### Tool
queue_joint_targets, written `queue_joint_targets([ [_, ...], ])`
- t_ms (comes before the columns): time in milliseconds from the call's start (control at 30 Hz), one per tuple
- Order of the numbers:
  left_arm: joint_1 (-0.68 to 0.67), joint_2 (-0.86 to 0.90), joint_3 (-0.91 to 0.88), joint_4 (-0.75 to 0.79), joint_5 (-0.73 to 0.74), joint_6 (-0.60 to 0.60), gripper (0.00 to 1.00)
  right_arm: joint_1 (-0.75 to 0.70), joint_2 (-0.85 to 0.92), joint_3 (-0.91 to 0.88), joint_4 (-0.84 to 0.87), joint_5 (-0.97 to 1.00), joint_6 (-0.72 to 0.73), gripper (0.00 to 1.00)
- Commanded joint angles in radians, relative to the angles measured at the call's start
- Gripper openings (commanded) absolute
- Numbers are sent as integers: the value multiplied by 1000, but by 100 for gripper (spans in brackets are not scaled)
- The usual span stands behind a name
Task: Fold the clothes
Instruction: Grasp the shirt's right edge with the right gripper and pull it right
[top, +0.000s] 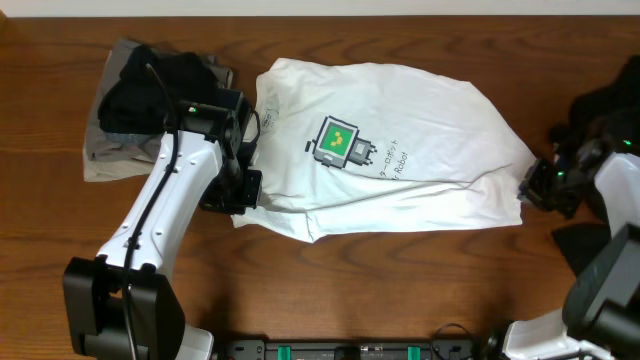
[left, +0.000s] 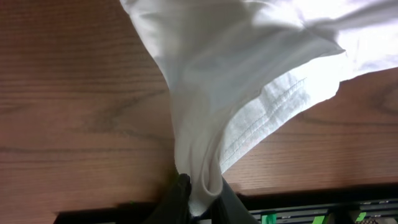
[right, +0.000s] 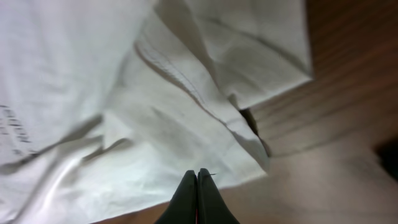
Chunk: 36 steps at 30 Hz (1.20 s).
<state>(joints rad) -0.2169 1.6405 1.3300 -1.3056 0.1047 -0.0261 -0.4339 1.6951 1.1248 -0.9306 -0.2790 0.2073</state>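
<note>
T-shirt (top: 430, 130), white, short-sleeved, lies spread across the middle of the wooden worktop (top: 400, 290), print side up. Green-and-grey robot print (top: 338, 142) sits left of the shirt's centre, with a line of small text just beside it. Cloth is rumpled and its lower edge is uneven.

Left jaws: clamped on a bunched fold of white fabric at the shirt's lower left corner. In the wrist view the cloth is drawn into a narrow neck between the two dark fingers, and a stitched hem (left: 273, 118) hangs alongside. White left arm (top: 165, 215) reaches in from the bottom left.

Right jaws: pressed together tip to tip at the shirt's right edge, right at the hem (right: 186, 84). Cannot tell whether any fabric is caught between them. Bare wood shows to the right of the tips.

Black garment (top: 150, 85) is heaped on a grey-khaki garment (top: 110, 155) at the far left of the worktop, near the shirt's left edge, partly behind the left arm.
</note>
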Motion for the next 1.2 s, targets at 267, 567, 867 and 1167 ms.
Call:
queue_joint_targets([
  [267,5,4,8,23,-1,-2,25,55,-15,-31,56,5,-2,33],
  [567,5,4,8,21,-1,-2,28,58,-6,-126,-8,106,43,49],
  [867,5,4,8,35,-1,-2,32,57,-6,-225,168,156,94,43],
  [1167,5,4,8,40,-1,-2,33,29,-13,-215,142,194,95,1],
])
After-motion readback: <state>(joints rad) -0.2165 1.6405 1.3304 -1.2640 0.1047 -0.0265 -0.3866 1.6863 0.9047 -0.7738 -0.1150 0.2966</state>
